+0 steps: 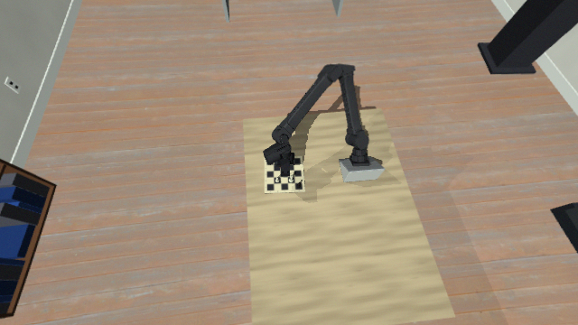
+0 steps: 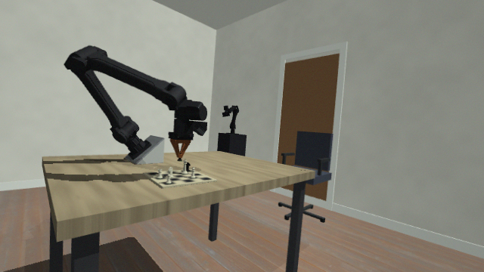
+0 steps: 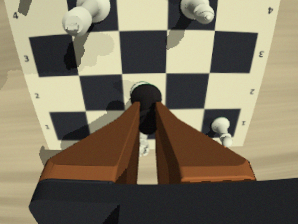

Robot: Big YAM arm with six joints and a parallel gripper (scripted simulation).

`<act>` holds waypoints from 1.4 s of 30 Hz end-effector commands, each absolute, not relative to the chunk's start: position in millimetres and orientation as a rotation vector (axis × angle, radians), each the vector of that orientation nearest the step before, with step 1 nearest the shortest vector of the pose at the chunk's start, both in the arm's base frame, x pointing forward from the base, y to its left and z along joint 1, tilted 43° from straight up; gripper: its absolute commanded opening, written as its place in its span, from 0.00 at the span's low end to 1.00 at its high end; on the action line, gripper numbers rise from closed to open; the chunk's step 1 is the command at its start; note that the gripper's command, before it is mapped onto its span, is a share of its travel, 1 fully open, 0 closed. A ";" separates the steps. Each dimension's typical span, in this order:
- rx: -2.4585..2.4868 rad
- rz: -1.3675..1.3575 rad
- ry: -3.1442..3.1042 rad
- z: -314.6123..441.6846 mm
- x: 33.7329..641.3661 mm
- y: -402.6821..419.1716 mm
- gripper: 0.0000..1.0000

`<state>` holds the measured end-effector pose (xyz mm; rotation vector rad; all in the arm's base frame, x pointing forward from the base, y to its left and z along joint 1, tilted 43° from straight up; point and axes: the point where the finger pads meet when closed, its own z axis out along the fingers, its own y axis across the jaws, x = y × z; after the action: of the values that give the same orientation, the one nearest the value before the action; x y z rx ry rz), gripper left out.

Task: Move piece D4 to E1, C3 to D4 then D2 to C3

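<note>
My gripper [image 2: 180, 156] [image 3: 147, 111] is shut on a black piece [image 2: 179, 159] [image 3: 146, 94], held upright above the board [image 2: 162, 186] [image 3: 255, 60]. The held piece's base shows just past the fingertips. In the wrist view it hangs over C2, where the rim of a white piece shows behind it. A white pawn [image 3: 220, 126] stands on E1 and another white pawn [image 3: 197, 10] stands on D4. Squares C3 and D2 show no piece.
A tall white piece [image 3: 77, 21] [image 2: 185, 167] stands on B4, with a black piece [image 2: 188, 166] near it at the A5 corner. A white piece [image 3: 144, 147] on C1 shows between the fingers. The arm base [image 1: 361, 172] stands beside the board.
</note>
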<state>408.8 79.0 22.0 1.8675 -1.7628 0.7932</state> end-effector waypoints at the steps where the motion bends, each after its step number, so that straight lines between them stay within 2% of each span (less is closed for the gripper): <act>1: 1.867 0.774 -1.745 2.3 414.2 62.0 0.00; 12: 1.866 0.774 -1.744 -23.5 416.7 37.5 0.00; 13: 1.873 0.802 -1.777 -16.9 434.9 43.0 0.00; 42: 1.864 0.773 -1.747 -27.6 418.3 33.0 0.00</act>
<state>417.0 40.8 -21.1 1.8774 -1.7492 0.7854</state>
